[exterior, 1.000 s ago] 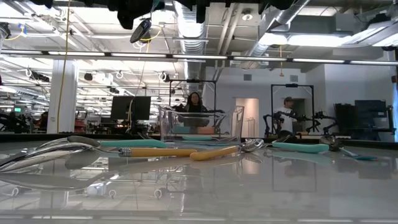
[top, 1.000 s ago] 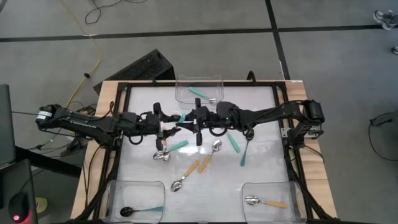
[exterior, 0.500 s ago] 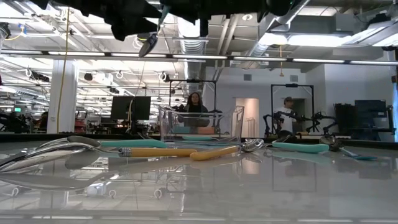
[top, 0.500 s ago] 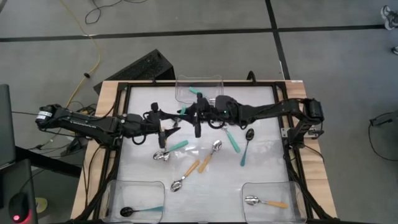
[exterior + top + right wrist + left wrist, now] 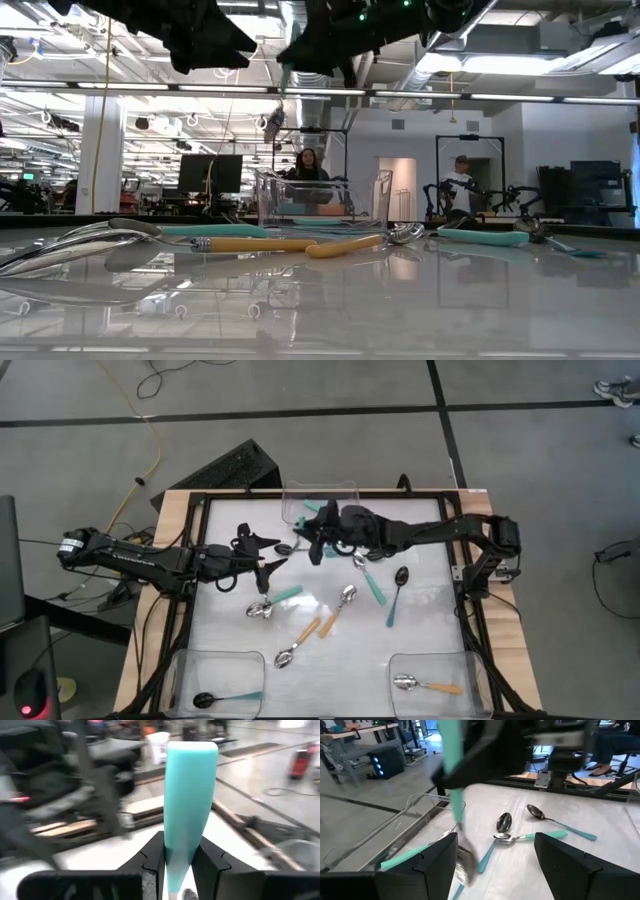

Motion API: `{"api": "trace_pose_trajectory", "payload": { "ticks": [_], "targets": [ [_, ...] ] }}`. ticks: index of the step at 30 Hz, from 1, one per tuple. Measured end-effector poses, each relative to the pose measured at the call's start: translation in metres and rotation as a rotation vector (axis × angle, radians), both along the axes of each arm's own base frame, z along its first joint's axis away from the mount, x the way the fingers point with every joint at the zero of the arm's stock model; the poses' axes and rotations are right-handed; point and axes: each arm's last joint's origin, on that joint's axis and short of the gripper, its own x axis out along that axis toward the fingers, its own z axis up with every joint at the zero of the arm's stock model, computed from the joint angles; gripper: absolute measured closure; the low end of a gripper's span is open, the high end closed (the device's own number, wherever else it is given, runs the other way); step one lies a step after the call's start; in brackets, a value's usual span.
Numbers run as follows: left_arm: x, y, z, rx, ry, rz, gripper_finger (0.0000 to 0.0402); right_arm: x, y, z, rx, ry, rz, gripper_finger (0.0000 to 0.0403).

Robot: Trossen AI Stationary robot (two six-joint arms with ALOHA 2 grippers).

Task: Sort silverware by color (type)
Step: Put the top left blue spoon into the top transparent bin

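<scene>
**Right gripper holds a teal-handled spoon by the far bin**

The right gripper (image 5: 179,862) is clamped on a teal-handled spoon (image 5: 190,795), its two dark fingers (image 5: 152,857) pinching the handle near its lower end. From above, this gripper (image 5: 318,543) sits at about twelve o'clock on the table (image 5: 420,590), touching or just over the near edge of the far clear bin (image 5: 345,488); the spoon's silver bowl (image 5: 285,548) hangs down.

The left gripper (image 5: 268,563) is just beside it, toward ten o'clock of the table's centre, fingers spread and holding nothing.

Spoons lie loose on the table. Near the centre are a silver spoon with a teal handle (image 5: 276,600) and two orange-handled spoons (image 5: 297,643) (image 5: 338,606). Toward two o'clock lie another silver, teal-handled spoon (image 5: 368,576) and a black-bowled one (image 5: 396,594).

The bin at seven o'clock (image 5: 180,665) holds a black spoon with teal handle (image 5: 226,699). The bin at five o'clock (image 5: 400,662) holds an orange-handled spoon (image 5: 426,685).
</scene>
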Motion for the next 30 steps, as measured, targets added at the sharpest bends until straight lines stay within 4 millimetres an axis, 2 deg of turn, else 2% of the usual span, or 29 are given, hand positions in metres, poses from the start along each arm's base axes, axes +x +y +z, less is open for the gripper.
{"api": "trace_pose_trajectory", "payload": {
  "ticks": [7, 15, 22, 25, 27, 30],
  "targets": [
    [-0.001, 0.0, -0.002, 0.008, 0.028, 0.0, 0.0152, -0.008, -0.031, -0.002, -0.109, 0.069, -0.229, 0.0311],
    [-0.001, 0.001, -0.002, 0.017, 0.031, 0.029, 0.0152, -0.025, -0.072, -0.017, -0.038, 0.21, -0.361, 0.0311],
    [-0.001, 0.004, -0.003, -0.009, 0.023, 0.044, 0.0152, -0.031, -0.093, -0.024, 0.006, 0.247, -0.423, 0.0311],
    [-0.002, 0.004, -0.005, -0.017, 0.038, 0.052, 0.0152, -0.02, -0.1, -0.03, 0.008, 0.241, -0.432, 0.0311],
    [-0.002, 0.004, -0.004, -0.026, 0.031, 0.05, 0.0152, -0.015, -0.102, -0.041, 0.021, 0.32, -0.427, 0.0311],
    [-0.002, 0.004, -0.005, -0.028, 0.032, 0.047, 0.0152, -0.003, -0.105, -0.045, 0.022, 0.346, -0.421, 0.0311]
  ]
}}
